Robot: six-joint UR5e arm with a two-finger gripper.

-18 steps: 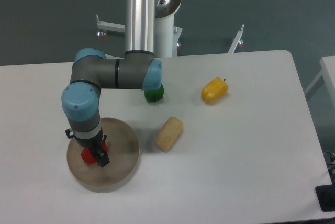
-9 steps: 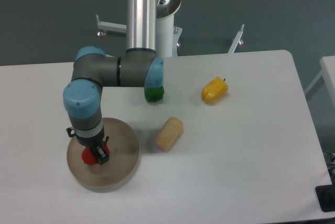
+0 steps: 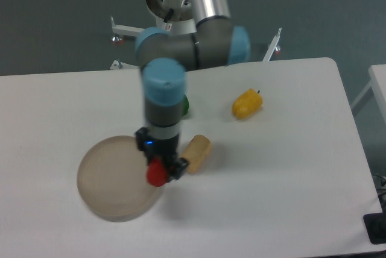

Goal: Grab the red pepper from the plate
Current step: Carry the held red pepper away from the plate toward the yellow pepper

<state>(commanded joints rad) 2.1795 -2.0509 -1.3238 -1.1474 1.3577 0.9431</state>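
Camera view has the arm [image 3: 187,47] swung right and lifted since half a second ago, and that's the big news: the plate [image 3: 111,179] on the near left of the counter [image 3: 289,173] now lies bare, where a moment back the hand sat down inside it. The hand [image 3: 161,169] hangs over the plate's right rim, clenched on the red pepper [image 3: 157,175], which looks clear of the dish, so the pick looks done, barring a slip. Harder to read: the fingers are mostly masked by the pepper, the green pepper [image 3: 184,105] peeks from behind the wrist, and the tan block [image 3: 198,152] just right is partly covered.
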